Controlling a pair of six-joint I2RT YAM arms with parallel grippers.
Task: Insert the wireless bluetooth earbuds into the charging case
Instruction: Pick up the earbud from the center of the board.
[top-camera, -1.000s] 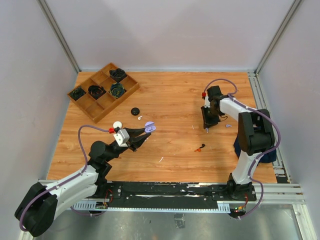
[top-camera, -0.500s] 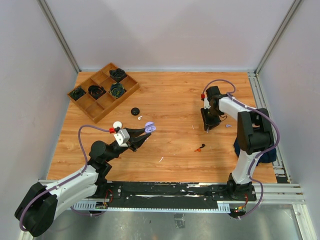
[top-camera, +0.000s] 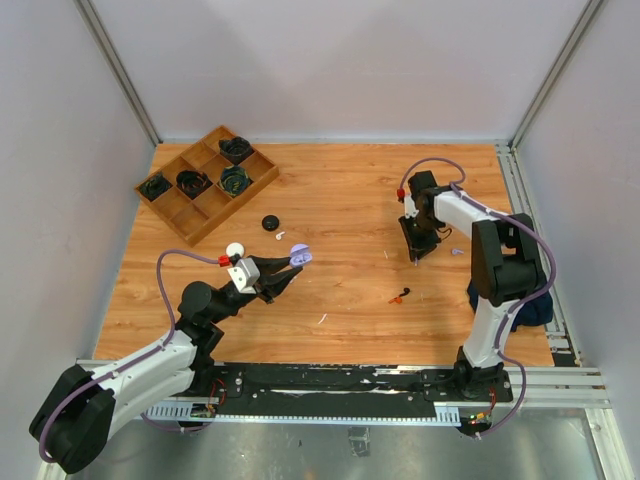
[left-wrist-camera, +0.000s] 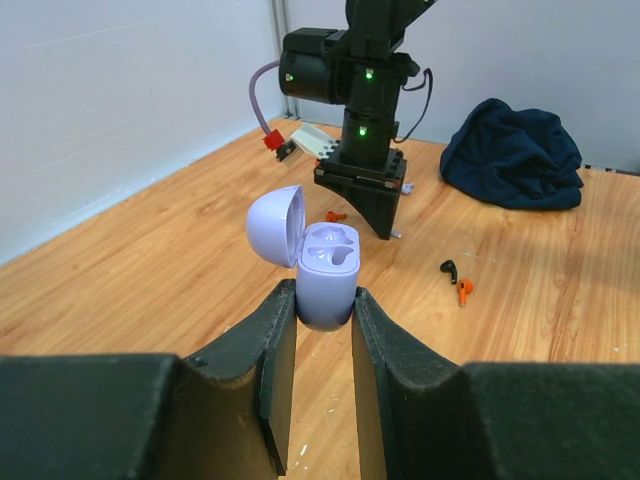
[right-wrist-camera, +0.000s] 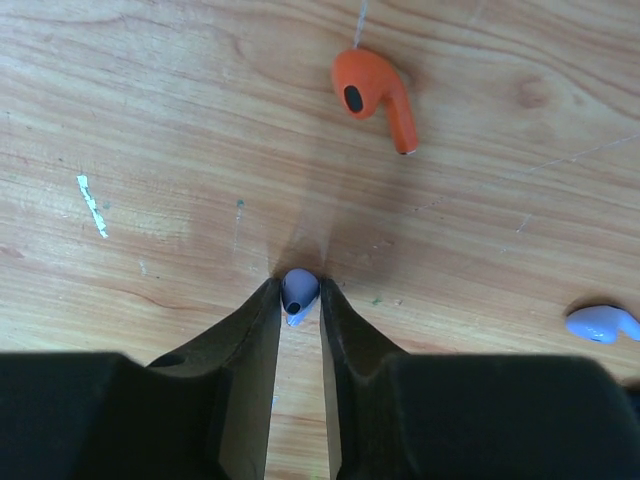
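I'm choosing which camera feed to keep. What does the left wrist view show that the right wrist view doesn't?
Only left wrist: the open purple case held in the left claw, a dark blue cloth, a black earbud. Both: a pale purple earbud being pinched, a second purple earbud lying nearby, the right claw and the wooden table.

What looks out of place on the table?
Earbuds lie loose across the wood: an orange earbud and a stray purple earbud beside the right gripper, which pinches another purple bud; a black-and-orange pair mid-table. Crumpled dark blue cloth at the right edge.
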